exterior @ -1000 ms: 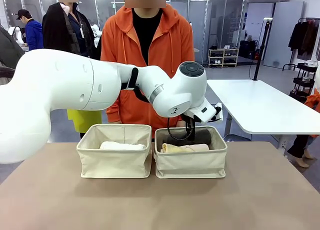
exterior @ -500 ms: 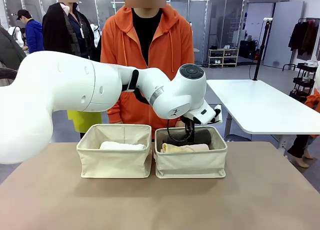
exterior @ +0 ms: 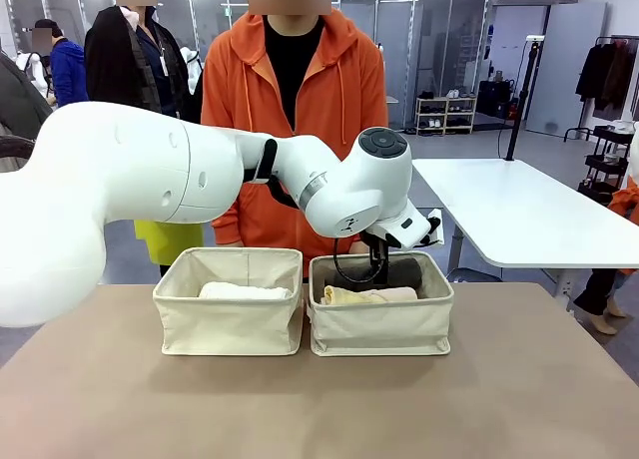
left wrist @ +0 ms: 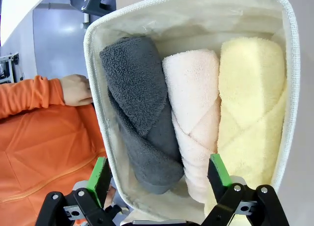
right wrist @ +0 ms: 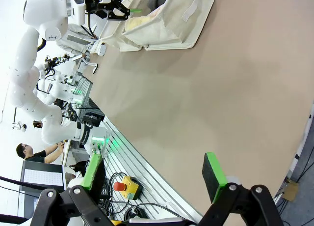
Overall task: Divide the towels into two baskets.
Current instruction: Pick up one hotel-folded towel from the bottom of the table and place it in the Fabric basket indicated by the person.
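The brown bench (exterior: 319,399) lies bare in the foreground of the front view. Farther back, two cream baskets stand side by side, just beside each other. The left basket (exterior: 229,301) holds the white towel (exterior: 243,291). The right basket (exterior: 380,304) holds three rolls lying parallel: the pale yellow towel (left wrist: 252,113) against the near wall, the pale peach-pink towel (left wrist: 192,108) touching it in the middle, and the dark grey towel (left wrist: 140,113) along the far wall.

The left arm reaches across from the left side, and its left end effector (left wrist: 159,174) hangs above the right basket with its jaws spread wide and released, nothing between the green pads.

The right end effector (right wrist: 154,174) is also spread and released, empty, looking across bare bench toward the baskets.

Beyond the baskets stands a person in an orange hoodie (exterior: 293,90), one hand (left wrist: 76,90) beside the right basket's far wall.
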Robot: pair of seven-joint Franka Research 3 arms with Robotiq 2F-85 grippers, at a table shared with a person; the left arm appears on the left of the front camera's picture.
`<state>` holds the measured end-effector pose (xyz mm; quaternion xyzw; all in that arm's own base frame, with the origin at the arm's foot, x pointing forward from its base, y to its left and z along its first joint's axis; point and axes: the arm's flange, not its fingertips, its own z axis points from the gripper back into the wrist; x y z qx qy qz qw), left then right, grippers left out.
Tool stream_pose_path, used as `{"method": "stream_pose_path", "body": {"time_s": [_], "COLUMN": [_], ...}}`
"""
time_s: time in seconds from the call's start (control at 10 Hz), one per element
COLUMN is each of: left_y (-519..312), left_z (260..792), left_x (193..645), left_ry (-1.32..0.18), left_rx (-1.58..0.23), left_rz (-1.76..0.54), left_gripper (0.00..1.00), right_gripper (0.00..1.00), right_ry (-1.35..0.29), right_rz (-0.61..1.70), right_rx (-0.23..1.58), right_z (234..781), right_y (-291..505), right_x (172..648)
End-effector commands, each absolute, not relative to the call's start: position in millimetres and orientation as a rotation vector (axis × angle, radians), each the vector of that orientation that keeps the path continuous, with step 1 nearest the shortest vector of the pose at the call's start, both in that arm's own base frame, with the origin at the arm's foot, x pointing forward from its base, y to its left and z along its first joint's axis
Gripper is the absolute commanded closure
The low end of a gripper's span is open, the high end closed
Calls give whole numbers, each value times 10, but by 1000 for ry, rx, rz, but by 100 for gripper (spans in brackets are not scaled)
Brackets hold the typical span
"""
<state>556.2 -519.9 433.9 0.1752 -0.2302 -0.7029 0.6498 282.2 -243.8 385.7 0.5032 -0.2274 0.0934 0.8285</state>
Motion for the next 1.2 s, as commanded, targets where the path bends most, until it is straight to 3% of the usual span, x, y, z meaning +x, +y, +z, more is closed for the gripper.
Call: {"method": "stream_pose_path", "body": {"time_s": [0.0, 0.4, 0.7, 1.1], "left_y": [-5205, -4737, -4011, -2618], "left_z": [4364, 4729, 5002, 5180], "left_x": [5568, 5289, 4782, 4121], "left_ry": [-529, -430, -344, -368], "left_rx": [402, 254, -196, -534], "left_rz": [-1597, -1390, -1201, -874], "left_gripper": [0, 0, 0, 0], "right_gripper": [0, 0, 0, 0], "right_ry": [-493, -493, -493, -493], "right_rz": [191, 191, 191, 191], "right_rx": [1080, 1080, 1080, 1080], "right_z": [3905, 3905, 3905, 3905], "right_y": [-2445, -2445, -2445, -2445], "right_x": [2811, 2811, 2811, 2811]}}
